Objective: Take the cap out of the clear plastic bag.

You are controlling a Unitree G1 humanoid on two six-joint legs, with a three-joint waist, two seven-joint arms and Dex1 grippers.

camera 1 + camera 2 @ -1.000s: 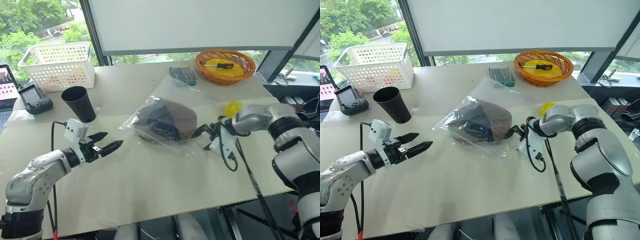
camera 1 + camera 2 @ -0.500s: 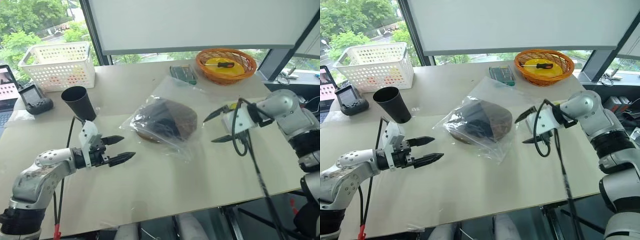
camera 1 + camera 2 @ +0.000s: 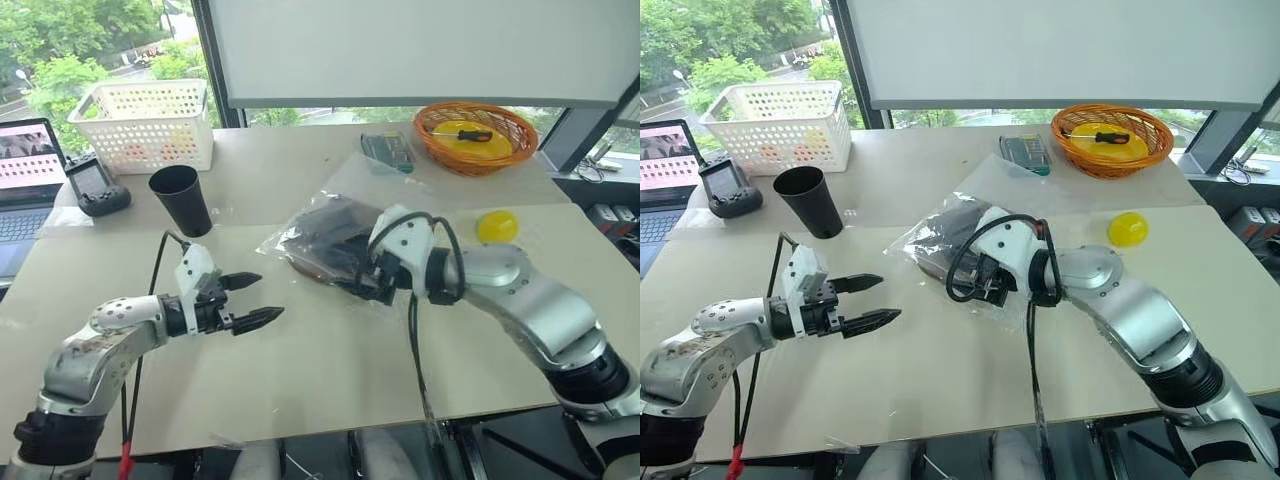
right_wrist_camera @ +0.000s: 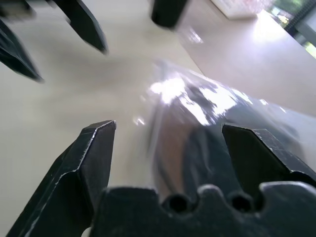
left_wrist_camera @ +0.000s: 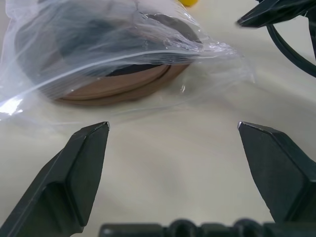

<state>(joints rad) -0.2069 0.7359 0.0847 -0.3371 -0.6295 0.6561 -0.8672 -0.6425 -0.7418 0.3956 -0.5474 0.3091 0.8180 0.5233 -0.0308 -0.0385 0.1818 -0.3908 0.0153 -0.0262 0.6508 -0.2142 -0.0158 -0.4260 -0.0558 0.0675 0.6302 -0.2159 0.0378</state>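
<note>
The cap [image 3: 330, 245] lies inside the bag [image 3: 940, 235] near the middle of the desk [image 3: 330, 370], so nothing has been pulled free yet. The cap is a soft, rounded brown thing with a dark lining, its flat underside resting on the desk; the bag around it is clear, glossy and full of wrinkles, with loose film spreading past the cap. The right gripper [image 3: 985, 285] sits at the near edge of the bag, its black fingers spread wide and grasping nothing, with the film just ahead of them in the right wrist view; that placement looks meant for pinching the plastic or reaching for an opening, though whether the fingers touch the film I cannot tell. The left gripper [image 3: 250, 300] hovers over bare desk a little apart from the bag, pointed toward it, its tapered fingers [image 5: 81, 163] likewise released and empty; it seems posed to hold the bag down while the other works. The slippery film will likely shift unless one side is pinned. Farther off stand a black cup [image 3: 182, 198], a white perforated basket [image 3: 150, 122], an orange woven basket [image 3: 478, 135] and a yellow ball [image 3: 497, 226].
</note>
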